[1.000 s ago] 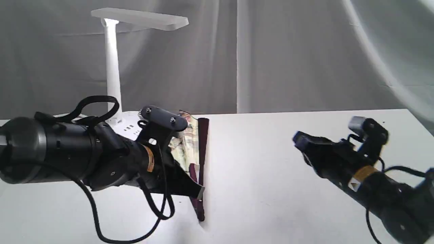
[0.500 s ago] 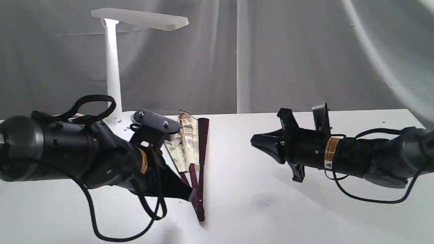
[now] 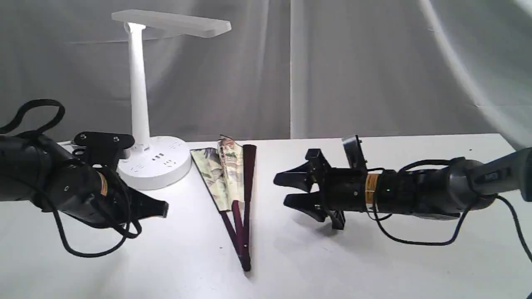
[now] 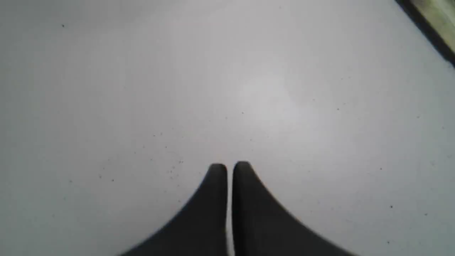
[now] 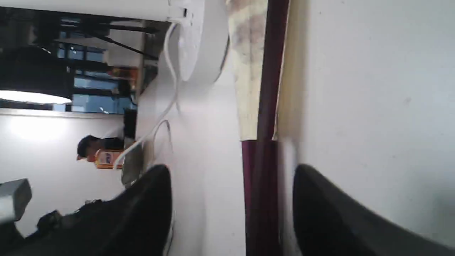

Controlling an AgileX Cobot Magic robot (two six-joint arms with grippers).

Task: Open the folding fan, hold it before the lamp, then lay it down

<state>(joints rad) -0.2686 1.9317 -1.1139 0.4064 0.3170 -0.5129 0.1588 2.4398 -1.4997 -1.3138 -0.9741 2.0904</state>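
The folding fan (image 3: 222, 178) lies on the white table (image 3: 332, 265), spread only a little, with its maroon ribs meeting at the near end. Behind and to its left stands the white lamp (image 3: 139, 95) on its round base. My left gripper (image 3: 164, 209) is shut and empty, well to the left of the fan; the left wrist view shows the gripper (image 4: 229, 166) over bare table, with the fan's edge (image 4: 432, 23) in a corner. My right gripper (image 3: 284, 191) is open and points at the fan from the right without touching it. In the right wrist view the fan's ribs (image 5: 261, 185) run between the gripper's (image 5: 231, 169) fingers.
The lamp's white cord (image 5: 160, 106) trails off behind its base (image 5: 199, 42). A grey curtain (image 3: 353, 66) hangs behind the table. Black cables loop from both arms close to the table top.
My left gripper has drawn back to the left, away from the fan's ribs. My right arm has swung in towards the fan and its jaws have opened. The fan's leaf is uncovered.
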